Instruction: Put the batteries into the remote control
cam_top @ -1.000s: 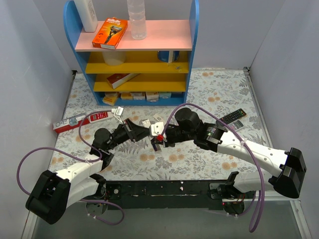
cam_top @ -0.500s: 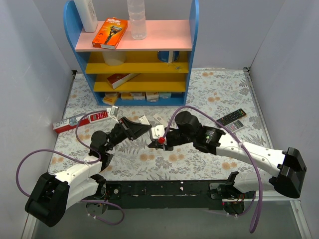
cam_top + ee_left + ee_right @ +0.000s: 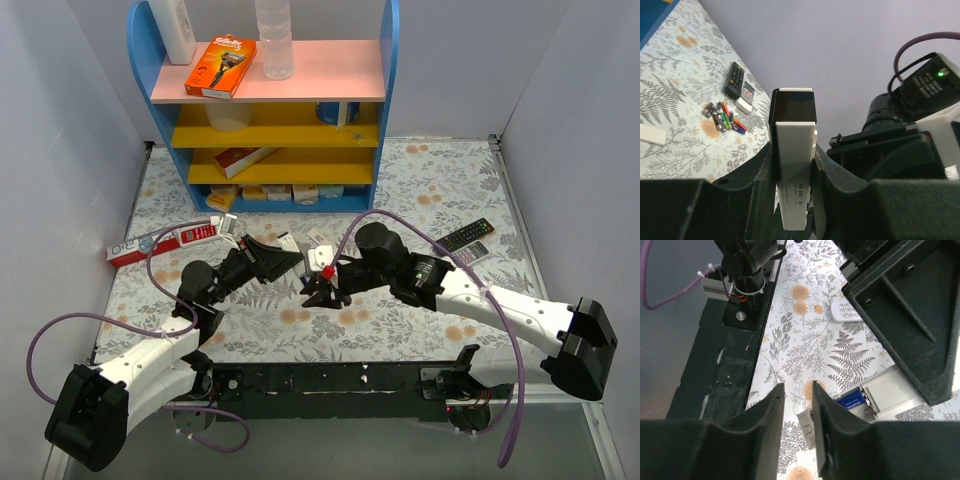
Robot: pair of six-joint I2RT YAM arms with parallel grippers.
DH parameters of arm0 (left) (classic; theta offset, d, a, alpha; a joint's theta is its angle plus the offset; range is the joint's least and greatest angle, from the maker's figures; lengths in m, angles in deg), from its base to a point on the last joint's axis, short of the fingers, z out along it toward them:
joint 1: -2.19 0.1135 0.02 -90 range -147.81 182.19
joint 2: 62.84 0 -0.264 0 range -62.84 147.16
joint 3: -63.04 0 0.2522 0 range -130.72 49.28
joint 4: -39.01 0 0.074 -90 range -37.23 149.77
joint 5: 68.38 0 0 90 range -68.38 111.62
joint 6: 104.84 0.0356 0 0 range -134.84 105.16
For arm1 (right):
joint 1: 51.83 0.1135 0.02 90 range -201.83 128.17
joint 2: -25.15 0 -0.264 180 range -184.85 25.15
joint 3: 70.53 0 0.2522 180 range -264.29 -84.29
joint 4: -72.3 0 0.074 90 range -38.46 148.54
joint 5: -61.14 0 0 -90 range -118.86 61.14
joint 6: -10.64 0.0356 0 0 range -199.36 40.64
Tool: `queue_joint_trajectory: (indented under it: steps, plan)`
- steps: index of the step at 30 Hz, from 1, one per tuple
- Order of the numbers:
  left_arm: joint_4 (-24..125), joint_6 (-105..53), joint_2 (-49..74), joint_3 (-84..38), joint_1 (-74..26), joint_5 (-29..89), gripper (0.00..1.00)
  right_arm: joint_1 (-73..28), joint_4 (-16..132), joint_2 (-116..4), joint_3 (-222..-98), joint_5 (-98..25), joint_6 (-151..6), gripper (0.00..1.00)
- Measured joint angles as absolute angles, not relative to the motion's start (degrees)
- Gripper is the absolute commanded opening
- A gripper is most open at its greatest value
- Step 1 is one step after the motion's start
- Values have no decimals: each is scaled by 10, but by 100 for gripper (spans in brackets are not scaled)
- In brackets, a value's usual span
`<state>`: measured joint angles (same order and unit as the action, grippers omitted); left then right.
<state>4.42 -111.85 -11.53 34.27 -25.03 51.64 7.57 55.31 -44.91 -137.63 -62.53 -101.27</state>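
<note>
**Operator:** What is my left gripper (image 3: 794, 148) doing?

**Spotter:** It is clamped on the remote control (image 3: 792, 170), with a finger pressed against each long side. You hold the remote up off the worktop (image 3: 430, 190), and its dark end points toward your wrist camera.

**Operator:** And the right gripper (image 3: 798, 390)?

**Spotter:** Its jaws stand a narrow slot apart. You can see the flowered worktop through the slot, and nothing sits between them. The tips hang just beside the end of the remote.

**Operator:** Is the compartment open?

**Spotter:** Yes. From your right wrist you see it uncovered, with a blue cell (image 3: 851, 399) lying inside next to the metal contacts.

**Operator:** Where are the rest of the batteries (image 3: 722, 119)?

**Spotter:** They lie in a loose heap on the worktop, well apart from both of your grippers. They are near a black remote (image 3: 735, 80) and a shorter white remote (image 3: 746, 97), which lie side by side. From above, your two grippers meet mid-worktop, in front of the blue shelf (image 3: 262, 100).
</note>
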Motion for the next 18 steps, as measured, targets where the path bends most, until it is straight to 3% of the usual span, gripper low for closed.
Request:
queue_joint_trajectory:
  steps: [5, 9, 14, 18]
  plan:
    - [89, -1083, -125, 342, -250, 494, 0, 73, 555, -413, -1373, -614, -968, 53]
    - [123, -1061, -130, 342, -250, 479, 0, 69, 557, -372, -1373, -568, -929, 72]
    - [166, -1038, -142, 342, -250, 460, 0, 22, 537, -356, -1373, -461, -866, 74]
    - [194, -1026, -155, 342, -251, 449, 0, -82, 495, -361, -1361, -393, -801, 73]
